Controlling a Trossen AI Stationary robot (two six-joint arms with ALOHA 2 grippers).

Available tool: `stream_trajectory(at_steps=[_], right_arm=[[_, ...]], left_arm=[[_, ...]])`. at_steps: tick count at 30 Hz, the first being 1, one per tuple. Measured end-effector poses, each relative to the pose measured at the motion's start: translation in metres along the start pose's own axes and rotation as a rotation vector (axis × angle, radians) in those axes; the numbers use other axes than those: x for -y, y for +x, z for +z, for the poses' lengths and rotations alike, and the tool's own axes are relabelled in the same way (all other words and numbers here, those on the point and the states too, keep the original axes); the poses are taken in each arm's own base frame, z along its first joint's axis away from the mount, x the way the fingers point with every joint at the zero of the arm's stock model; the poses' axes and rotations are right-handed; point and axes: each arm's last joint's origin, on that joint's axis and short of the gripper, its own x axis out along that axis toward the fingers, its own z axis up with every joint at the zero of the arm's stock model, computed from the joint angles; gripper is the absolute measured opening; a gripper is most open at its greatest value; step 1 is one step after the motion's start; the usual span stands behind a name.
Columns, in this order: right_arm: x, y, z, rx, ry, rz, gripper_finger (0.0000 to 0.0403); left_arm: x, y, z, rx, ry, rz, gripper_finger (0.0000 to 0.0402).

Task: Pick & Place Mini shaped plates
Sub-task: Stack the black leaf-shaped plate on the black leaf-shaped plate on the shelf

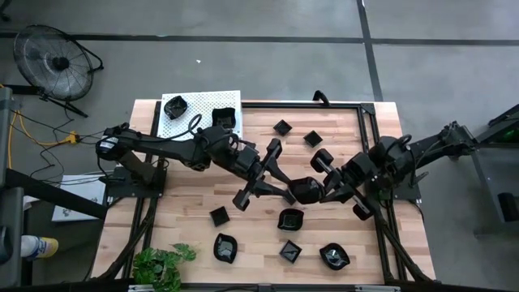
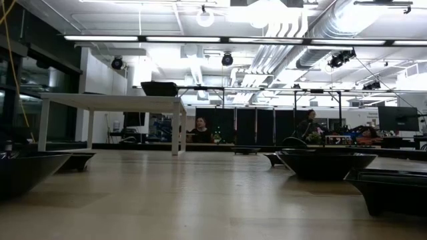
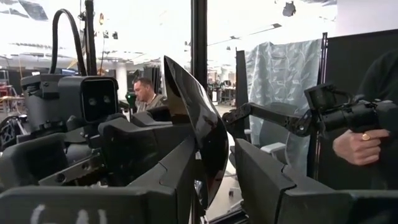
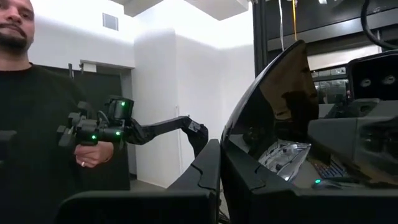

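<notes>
Two dark, jointed arms are seen, left arm (image 1: 174, 150) and right arm (image 1: 422, 150). Blocky black fingers (image 3: 273, 186) are shown, with white scrawl marked on one.

No readable text in any view.
White scrawled marks sit on the left claw's finger (image 3: 59, 214) in the left wrist view, but they cannot be made out; no label, brand, number or sign shows elsewhere.

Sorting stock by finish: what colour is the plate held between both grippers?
Glossy black; the plate shows best in the left wrist view.
</notes>
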Motion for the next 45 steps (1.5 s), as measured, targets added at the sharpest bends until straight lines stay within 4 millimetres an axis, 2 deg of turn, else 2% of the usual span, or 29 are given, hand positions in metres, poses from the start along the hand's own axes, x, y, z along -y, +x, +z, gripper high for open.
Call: stream_trajectory(at_steps=[16, 20, 27, 35, 40, 45], right_arm=[[0.002, -0.0006, -0.0002, -0.002, -0.004, -0.018, 0.0], [0.0021, -0.0005, -0.0002, -0.001, -0.003, -0.023, 0.0], [0.0023, -0.0006, -0.0006, -0.005, -0.002, -0.029, 0.0], [0.0024, -0.0006, -0.0008, -0.006, -0.001, -0.03, 0.0002], [0.0035, -0.0006, -0.0006, 0.002, 0.026, -0.069, 0.0021], [0.0037, -0.0006, 0.0004, 0.015, 0.063, -0.078, 0.0066]], left_arm=[[-0.0001, 0.0, -0.0002, -0.002, 0.011, 0.002, 0.0109], [0.0, 0.0, -0.0003, -0.003, 0.014, -0.001, 0.0084], [0.0014, 0.0002, 0.0, -0.003, 0.026, -0.017, 0.0007], [0.0011, -0.0001, 0.0, -0.004, 0.032, -0.019, 0.0005], [0.001, 0.0, -0.0001, -0.005, 0.032, -0.015, 0.0002], [0.0, -0.0002, -0.0012, -0.015, 0.033, 0.001, 0.0001]])
